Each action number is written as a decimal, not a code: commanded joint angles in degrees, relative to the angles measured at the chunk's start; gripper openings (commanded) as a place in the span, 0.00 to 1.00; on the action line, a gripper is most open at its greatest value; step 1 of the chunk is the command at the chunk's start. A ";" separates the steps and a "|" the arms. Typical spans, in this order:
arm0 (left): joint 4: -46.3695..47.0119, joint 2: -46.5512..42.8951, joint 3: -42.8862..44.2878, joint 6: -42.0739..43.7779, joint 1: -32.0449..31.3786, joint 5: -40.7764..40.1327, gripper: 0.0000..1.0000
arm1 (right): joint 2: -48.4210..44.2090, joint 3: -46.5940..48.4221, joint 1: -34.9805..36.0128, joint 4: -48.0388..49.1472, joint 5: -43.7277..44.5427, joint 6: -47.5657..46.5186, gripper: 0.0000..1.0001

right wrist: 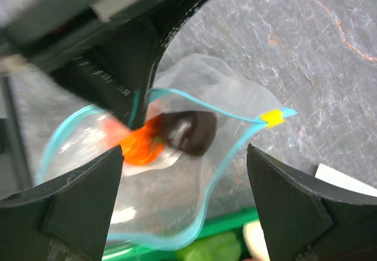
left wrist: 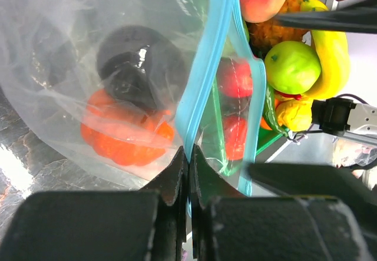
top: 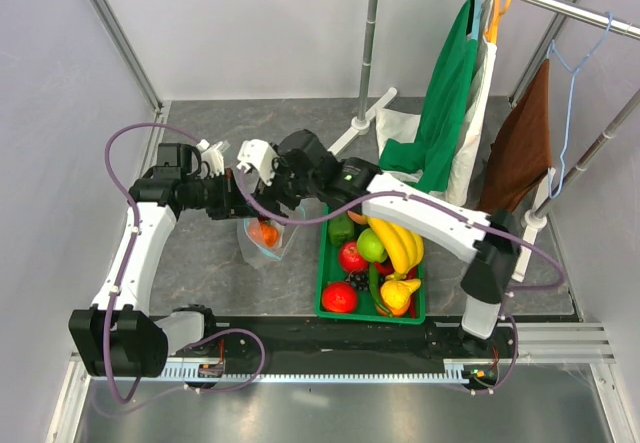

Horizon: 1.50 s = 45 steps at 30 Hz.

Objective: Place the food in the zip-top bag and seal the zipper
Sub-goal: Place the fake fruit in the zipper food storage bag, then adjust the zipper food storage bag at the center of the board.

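The clear zip-top bag [top: 268, 248] hangs open left of the crate. In the left wrist view it holds an orange piece [left wrist: 126, 134] and a dark piece [left wrist: 132, 66]. My left gripper [left wrist: 188, 155] is shut on the light-blue zipper [left wrist: 200, 96] at the bag's mouth; in the top view it [top: 240, 208] is at the bag's upper left. My right gripper [right wrist: 185, 181] is open and empty above the mouth, with the dark piece [right wrist: 191, 131] and the orange piece [right wrist: 141, 146] below it. The rest of the food, including the bananas [top: 400, 243] and the green apple [top: 372, 245], lies in the crate.
The green crate [top: 323, 263] stands just right of the bag. A clothes rack with a green garment [top: 450, 93], a brown cloth [top: 525, 143] and hangers fills the back right; its white foot [top: 362, 123] lies behind the arms. Grey walls close in on the left and at the back.
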 commanded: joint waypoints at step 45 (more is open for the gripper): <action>-14.79 -0.25 17.44 7.93 -1.03 -18.29 0.02 | -3.43 -2.38 -9.33 -4.20 -17.83 28.88 0.00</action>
